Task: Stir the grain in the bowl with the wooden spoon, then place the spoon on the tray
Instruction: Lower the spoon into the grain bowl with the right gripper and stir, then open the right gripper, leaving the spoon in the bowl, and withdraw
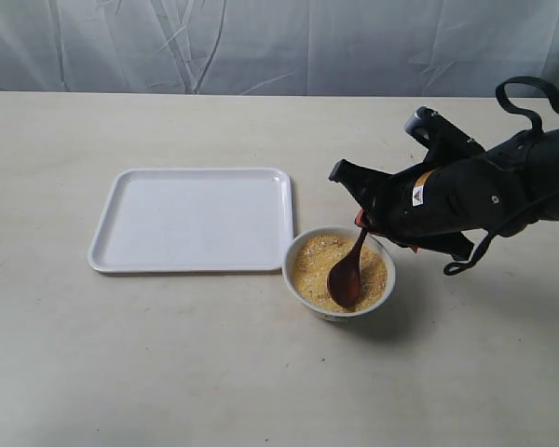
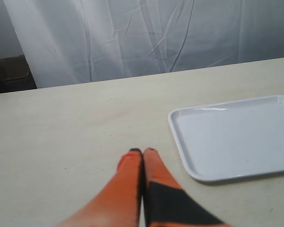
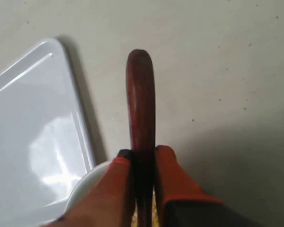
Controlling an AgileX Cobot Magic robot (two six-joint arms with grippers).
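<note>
A small white bowl (image 1: pixel 339 312) of yellow-orange grain (image 1: pixel 312 265) stands just off the tray's near right corner. The dark wooden spoon (image 1: pixel 347 275) leans in it, its oval end in full view over the grain. My right gripper (image 1: pixel 361 222) is shut on the spoon's handle (image 3: pixel 141 101) above the bowl's far rim (image 3: pixel 83 182). The flat white tray (image 1: pixel 194 220) lies left of the bowl and holds nothing. My left gripper (image 2: pixel 142 151) hovers over bare table beside the tray (image 2: pixel 236 137), its orange fingers pressed together on nothing. The left arm does not show in the exterior view.
A pale table (image 1: pixel 168 372) carries everything, with a white curtain (image 1: pixel 261 42) behind its far edge. The black right arm (image 1: pixel 484 191) with looping cables reaches in from the right.
</note>
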